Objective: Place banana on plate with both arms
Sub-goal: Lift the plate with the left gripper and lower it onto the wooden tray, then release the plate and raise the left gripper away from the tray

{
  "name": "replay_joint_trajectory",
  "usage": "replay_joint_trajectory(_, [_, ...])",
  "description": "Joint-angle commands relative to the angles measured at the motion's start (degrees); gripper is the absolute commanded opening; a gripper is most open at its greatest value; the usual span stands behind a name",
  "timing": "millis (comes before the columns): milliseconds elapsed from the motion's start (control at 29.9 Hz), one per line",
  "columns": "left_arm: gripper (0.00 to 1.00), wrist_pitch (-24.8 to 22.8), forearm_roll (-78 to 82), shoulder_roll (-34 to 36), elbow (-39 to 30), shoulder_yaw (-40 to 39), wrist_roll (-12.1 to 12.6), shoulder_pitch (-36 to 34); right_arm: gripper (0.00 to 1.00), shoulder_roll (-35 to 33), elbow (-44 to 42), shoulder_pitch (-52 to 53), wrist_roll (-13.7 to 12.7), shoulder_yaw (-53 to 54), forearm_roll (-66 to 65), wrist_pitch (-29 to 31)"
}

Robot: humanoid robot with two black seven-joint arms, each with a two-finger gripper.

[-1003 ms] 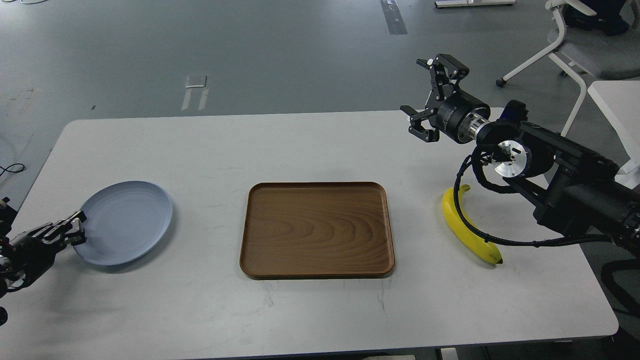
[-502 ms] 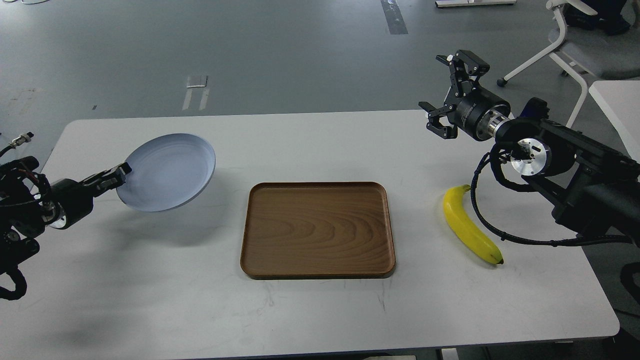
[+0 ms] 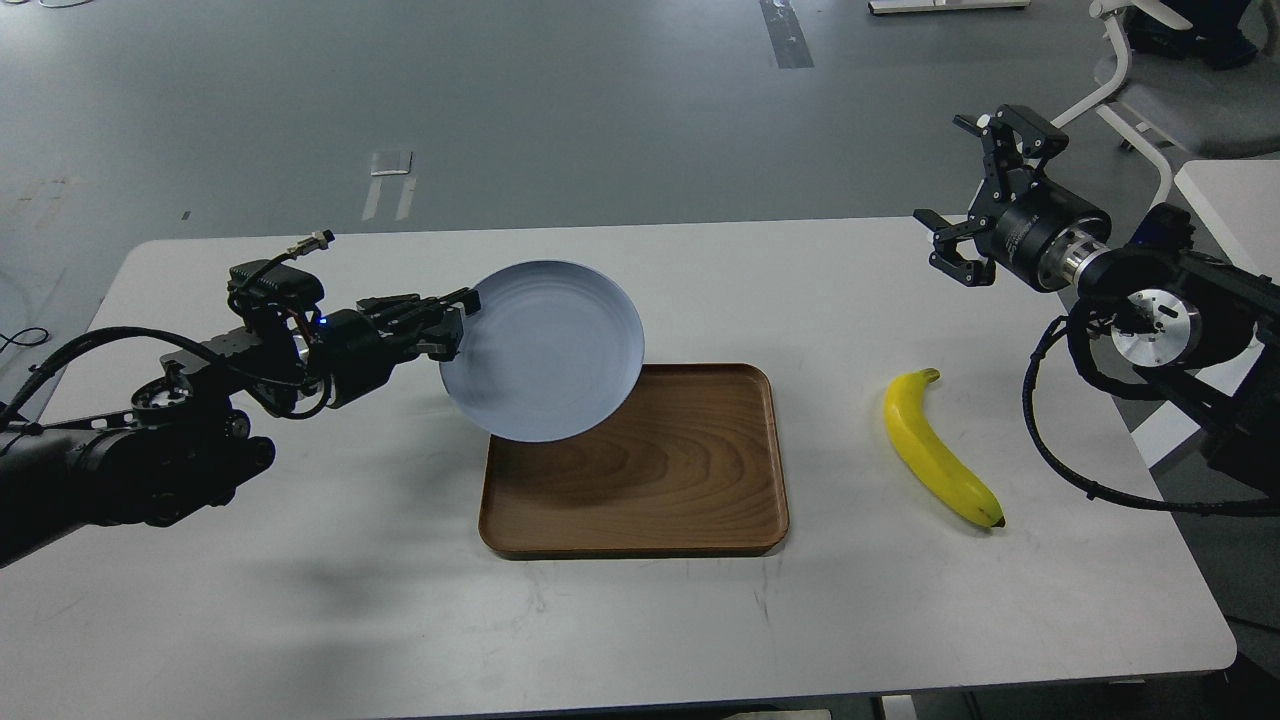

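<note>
The left gripper (image 3: 462, 322) has its fingers clamped on the left rim of the plate (image 3: 545, 350), pinching only the edge. That edge hold explains the plate's attitude: it hangs tilted, its face turned toward the camera, with the far side unsupported. It is held in the air over the left rear corner of the tray (image 3: 660, 470), and I judge the tray to be its set-down spot, since it sits midway between the two arms and both can reach it.

The banana (image 3: 935, 450) lies flat on the table (image 3: 300, 600) to the right of the tray, well apart from the plate and untouched, stem end away from the camera and dark tip toward it. Its long curve runs roughly front to back, so a grasp across the middle looks the easiest.

The right gripper (image 3: 975, 215) is raised over the table's far right edge, beyond the banana and clear of it, its fingers spread apart and holding nothing. This looks like a waiting pose: high and out of the way while the plate comes in. Whether the plate's low edge already touches the tray is hard to tell from this angle; it appears just above it.

A tilted plate set down rim first could slide or rock, so it likely needs levelling before release.
</note>
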Motion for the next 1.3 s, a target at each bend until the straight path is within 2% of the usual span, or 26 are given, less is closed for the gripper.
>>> replay_joint_trajectory(0, [0.00,0.00,1.23,-3.36,0.03,3.95,0.01,-1.90,1.00,-0.78,0.69,-0.64,0.05,-0.01,-0.09,0.00])
replay_joint_trajectory(201, [0.00,-0.09,1.33,-8.90,2.39,8.71,0.01,-2.78,1.00,-0.87,0.69,-1.00,0.05,-0.01,0.00,0.00])
replay_joint_trajectory(368, [0.00,-0.09,1.24,-13.65,8.89,11.70,0.01,-2.08,1.00,-0.87,0.69,-1.00,0.05,0.17,0.00,0.00])
replay_joint_trajectory(702, [0.00,-0.09,1.24,-14.62,9.52,12.85,0.01,-1.55,1.00,-0.87,0.69,-1.00,0.05,0.17,0.00,0.00])
replay_joint_trajectory(736, [0.05,-0.09,1.15,-14.53,9.52,12.85,0.01,-1.55,1.00,-0.87,0.69,-1.00,0.05,0.17,0.00,-0.09])
replay_joint_trajectory(769, [0.24,-0.09,0.98,-14.53,9.52,12.85,0.01,-1.38,1.00,-0.87,0.69,-1.00,0.05,0.17,0.00,0.00])
replay_joint_trajectory(802, [0.34,-0.09,0.63,-14.53,9.52,12.85,0.01,-1.38,1.00,-0.87,0.69,-1.00,0.05,0.17,0.00,0.00])
replay_joint_trajectory(836, [0.58,-0.09,0.01,-14.62,9.52,12.76,0.01,-1.38,1.00,-0.87,0.69,-1.00,0.05,0.08,0.00,0.00])
replay_joint_trajectory(869, [0.74,0.00,0.01,-14.71,9.52,12.50,0.01,-1.55,1.00,-0.87,0.69,-1.08,0.05,0.08,0.00,0.00])
replay_joint_trajectory(970, [0.88,0.08,-0.78,-14.80,9.25,11.71,0.01,-1.64,1.00,-0.87,0.78,-1.00,0.05,0.08,0.00,0.08])
replay_joint_trajectory(1003, [0.97,0.35,-3.13,-14.80,9.25,10.92,0.01,-1.64,1.00,-0.87,0.78,-1.00,0.05,-0.01,-0.09,0.17])
replay_joint_trajectory(1170, [0.98,0.26,-18.69,-15.24,8.64,7.84,0.01,-2.69,1.00,-1.05,1.39,-0.82,0.14,-0.80,-0.70,0.17])
replay_joint_trajectory(1271, [0.98,0.09,-30.64,-15.06,8.64,7.66,0.01,-5.85,1.00,-3.68,5.34,-0.47,0.32,-1.15,-10.52,0.08])
